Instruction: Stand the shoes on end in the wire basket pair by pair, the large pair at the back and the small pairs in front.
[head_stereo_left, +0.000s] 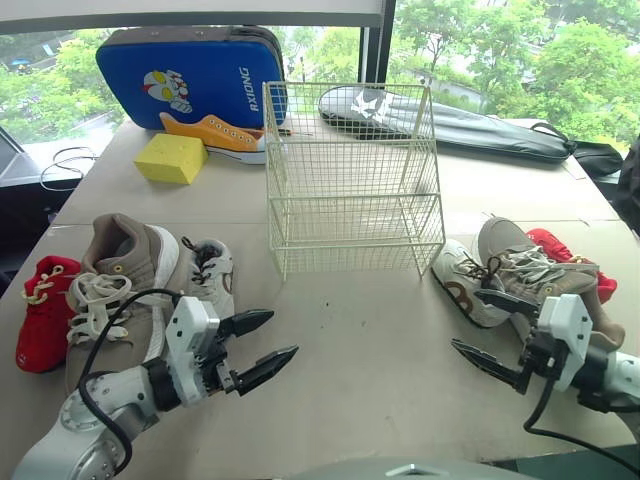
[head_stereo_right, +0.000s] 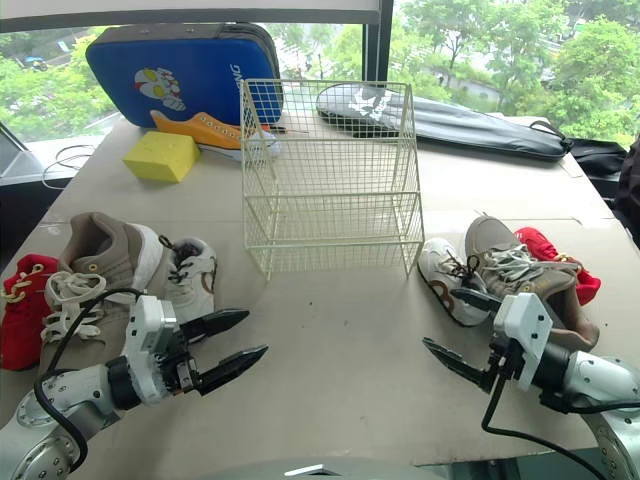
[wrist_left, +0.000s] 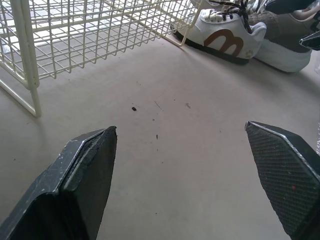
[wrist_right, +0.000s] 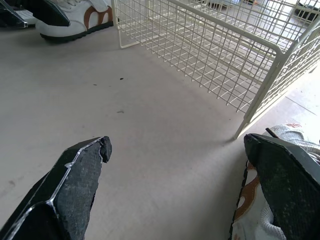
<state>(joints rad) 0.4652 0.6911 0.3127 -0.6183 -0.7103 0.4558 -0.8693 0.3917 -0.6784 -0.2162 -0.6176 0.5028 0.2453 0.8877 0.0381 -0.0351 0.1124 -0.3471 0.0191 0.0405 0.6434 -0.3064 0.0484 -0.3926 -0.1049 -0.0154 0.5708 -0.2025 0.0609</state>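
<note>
The tabletop (head_stereo_left: 370, 350) bears the wire basket (head_stereo_left: 352, 180) at its middle. The left shoes (head_stereo_left: 115, 290) and the right shoes (head_stereo_left: 535, 270) lie outside it. The left hand (head_stereo_left: 284, 333) and the right hand (head_stereo_left: 467, 320) hover near, fingers apart.

Table (head_stereo_left: 380, 350): broad, matte, pale grey-beige top with seams crossing its far part.
Window (head_stereo_left: 480, 40): at 12 o'clock, running along the table's far edge, with a dark upright mullion (head_stereo_left: 380, 50) just right of centre.
Trees (head_stereo_left: 560, 60): green foliage beyond the glass.
Light: even daylight, soft shadows.
Blue padded case (head_stereo_left: 200, 70): 11 o'clock, standing on edge before the glass.
Yellow foam block (head_stereo_left: 172, 157): 10 o'clock, on the table.
Black racket cover (head_stereo_left: 450, 120): 1 o'clock, lying flat.
</note>
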